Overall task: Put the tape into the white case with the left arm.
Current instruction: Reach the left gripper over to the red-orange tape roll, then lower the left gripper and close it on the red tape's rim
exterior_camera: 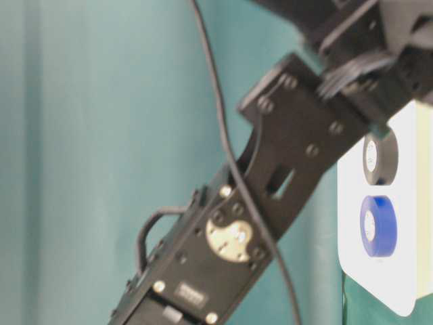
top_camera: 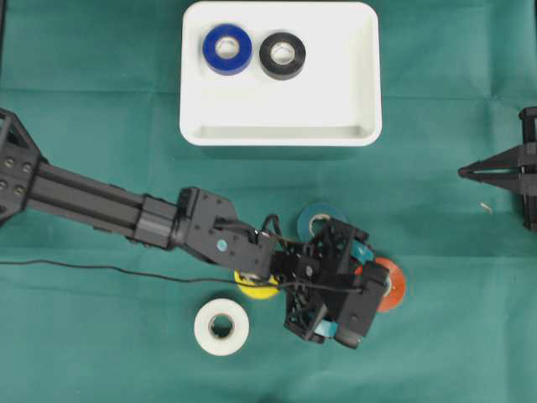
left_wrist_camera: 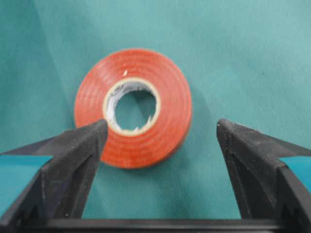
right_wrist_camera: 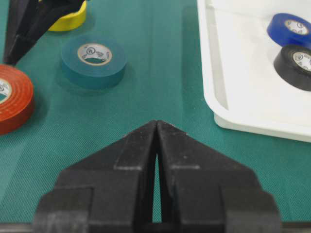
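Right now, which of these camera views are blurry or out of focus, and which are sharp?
Table-level view: the left arm fills the frame, soft and blurred. Left wrist view: the red tape is slightly soft and the gripper fingers blurrier. Overhead view: fairly sharp. Right wrist view: the teal tape is crisp.

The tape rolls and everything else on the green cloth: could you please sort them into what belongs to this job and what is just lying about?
In the job:
- white case
- left gripper, open
- red tape, just beyond its prongs
- blue tape and black tape, in the case

Lying about:
- right gripper, shut
- teal tape, yellow tape, white tape
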You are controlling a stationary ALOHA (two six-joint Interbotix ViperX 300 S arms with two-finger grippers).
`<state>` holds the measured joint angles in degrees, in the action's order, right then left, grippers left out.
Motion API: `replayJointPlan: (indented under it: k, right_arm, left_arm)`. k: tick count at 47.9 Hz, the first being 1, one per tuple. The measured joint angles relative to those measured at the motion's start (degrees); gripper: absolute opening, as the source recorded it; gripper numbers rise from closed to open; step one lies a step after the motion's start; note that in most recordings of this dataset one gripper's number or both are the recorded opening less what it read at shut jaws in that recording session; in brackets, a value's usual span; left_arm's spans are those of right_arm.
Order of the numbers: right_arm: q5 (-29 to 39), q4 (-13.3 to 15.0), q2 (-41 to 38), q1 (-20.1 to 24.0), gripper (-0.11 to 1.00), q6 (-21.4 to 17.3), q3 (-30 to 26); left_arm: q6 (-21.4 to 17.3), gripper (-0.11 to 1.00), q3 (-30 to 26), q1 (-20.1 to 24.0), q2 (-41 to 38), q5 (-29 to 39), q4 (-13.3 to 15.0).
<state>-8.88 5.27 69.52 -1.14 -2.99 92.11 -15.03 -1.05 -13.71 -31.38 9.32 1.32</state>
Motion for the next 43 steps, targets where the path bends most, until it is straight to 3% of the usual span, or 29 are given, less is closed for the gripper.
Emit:
replayJointPlan:
  k: [24, 43]
  right_arm:
    - [-0.09, 0.00, 0.00, 0.00, -0.09, 0.00, 0.00]
    - [-0.09, 0.00, 0.00, 0.00, -0.09, 0.00, 0.09]
  left_arm:
    - [0.09, 0.92, -6.15, -0.09, -5.27, 2.90, 0.00]
    - [0.09, 0.90, -7.47, -0.09, -6.42, 3.78, 0.00]
